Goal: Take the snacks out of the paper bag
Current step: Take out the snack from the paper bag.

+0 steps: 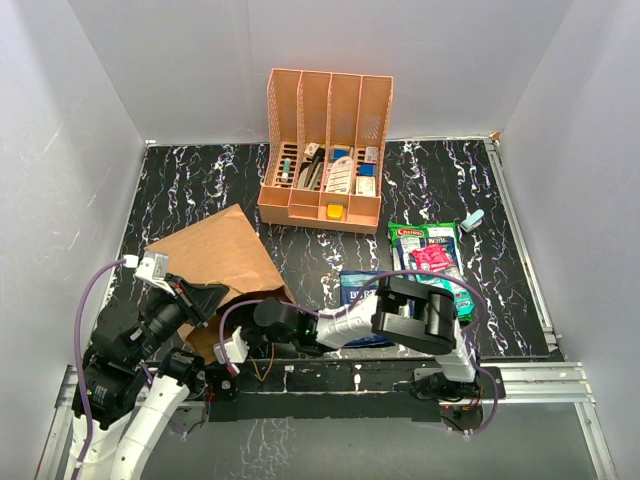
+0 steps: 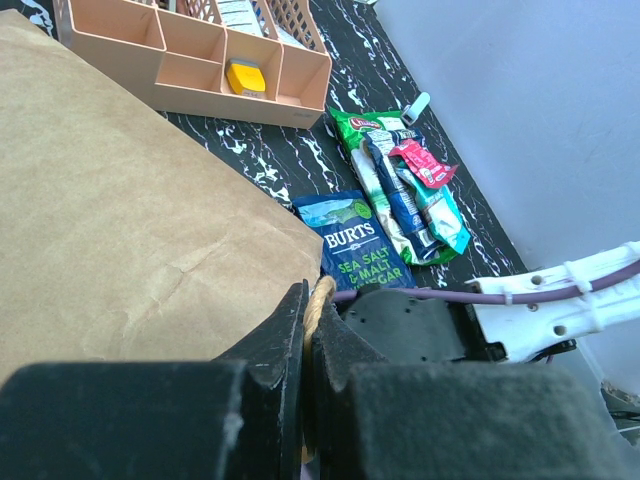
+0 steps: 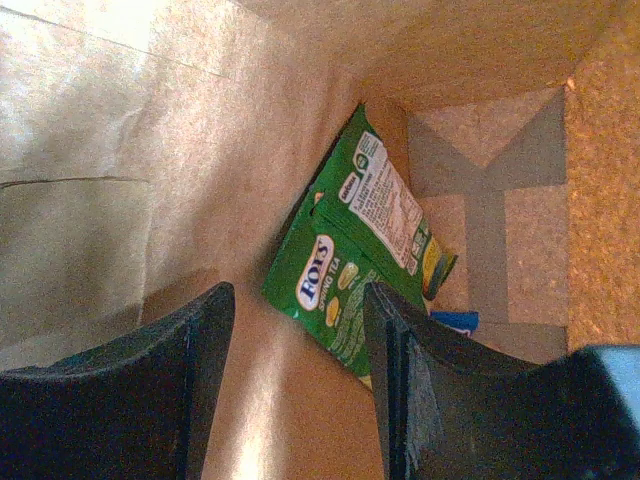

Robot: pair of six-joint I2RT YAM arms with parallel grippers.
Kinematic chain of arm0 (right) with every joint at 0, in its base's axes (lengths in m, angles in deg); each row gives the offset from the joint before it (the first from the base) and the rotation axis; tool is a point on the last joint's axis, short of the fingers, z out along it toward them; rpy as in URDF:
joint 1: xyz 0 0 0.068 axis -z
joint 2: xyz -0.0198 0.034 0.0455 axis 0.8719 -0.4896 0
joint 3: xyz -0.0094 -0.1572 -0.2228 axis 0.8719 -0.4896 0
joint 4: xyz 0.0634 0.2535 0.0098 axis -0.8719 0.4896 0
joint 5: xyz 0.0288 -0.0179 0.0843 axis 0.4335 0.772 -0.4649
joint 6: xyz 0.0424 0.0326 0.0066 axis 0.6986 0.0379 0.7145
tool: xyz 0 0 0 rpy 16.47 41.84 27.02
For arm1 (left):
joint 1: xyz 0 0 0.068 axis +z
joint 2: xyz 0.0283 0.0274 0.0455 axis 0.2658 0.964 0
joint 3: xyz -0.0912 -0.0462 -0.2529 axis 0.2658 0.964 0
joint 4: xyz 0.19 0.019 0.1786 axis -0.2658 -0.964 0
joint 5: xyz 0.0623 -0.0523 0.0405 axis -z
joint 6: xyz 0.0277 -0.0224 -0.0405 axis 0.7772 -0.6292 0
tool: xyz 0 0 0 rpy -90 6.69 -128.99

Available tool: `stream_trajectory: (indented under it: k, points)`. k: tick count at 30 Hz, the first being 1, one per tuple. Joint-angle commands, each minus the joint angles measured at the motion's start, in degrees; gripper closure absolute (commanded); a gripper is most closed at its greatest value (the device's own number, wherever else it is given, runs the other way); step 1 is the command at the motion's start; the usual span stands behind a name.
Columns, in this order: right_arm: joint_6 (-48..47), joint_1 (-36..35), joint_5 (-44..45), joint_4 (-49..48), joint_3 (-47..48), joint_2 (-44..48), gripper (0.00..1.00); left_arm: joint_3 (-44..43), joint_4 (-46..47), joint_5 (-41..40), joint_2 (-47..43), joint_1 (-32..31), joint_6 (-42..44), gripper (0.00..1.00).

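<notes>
Inside the paper bag (image 3: 120,150), the green packet (image 3: 350,260) could be creased or missed if the right gripper (image 3: 297,295), part open and empty, is closed askew; it is found just past the fingertips (image 3: 200,350), toward one o'clock. The cord handle (image 2: 321,292) is pinched by the left gripper (image 2: 308,300).

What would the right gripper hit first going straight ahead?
Probably the green Roys packet, leaning on the paper bag inner wall just ahead of the open right gripper. Depth is unclear; the bag's bottom lies behind it.
</notes>
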Motion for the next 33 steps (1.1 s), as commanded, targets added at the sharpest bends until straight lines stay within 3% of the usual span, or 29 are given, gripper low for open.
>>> stream_trajectory:
  k: [1, 9, 21, 27, 32, 33]
  points:
    - [-2.69, 1.26, -1.43, -0.61, 5.29, -2.99, 0.43, 0.31, 1.51, 0.76, -0.35, 0.37, 0.10, 1.00]
    - [-6.40, 2.14, 0.47, -0.56, 8.68, -8.15, 0.42, 0.41, 1.75, 0.86, -0.62, 0.40, 0.10, 1.00]
    - [-11.61, 5.50, 10.60, -19.19, 21.32, -21.09, 0.47, 0.29, 1.62, 1.12, -0.71, 0.45, 0.18, 1.00]
    - [-10.91, 7.29, 13.58, -16.71, 28.04, -24.71, 0.69, 0.01, 1.06, 0.64, -0.84, 0.47, 0.27, 1.00]
    - [-6.53, 6.29, 12.77, -16.65, 21.42, -18.92, 0.92, -0.02, 1.16, 0.42, -0.97, 0.44, 0.23, 1.00]
    - [-5.50, 5.86, 12.62, -16.82, 19.55, -17.36, 0.93, 0.05, 1.08, 0.34, -0.97, 0.48, 0.19, 1.00]
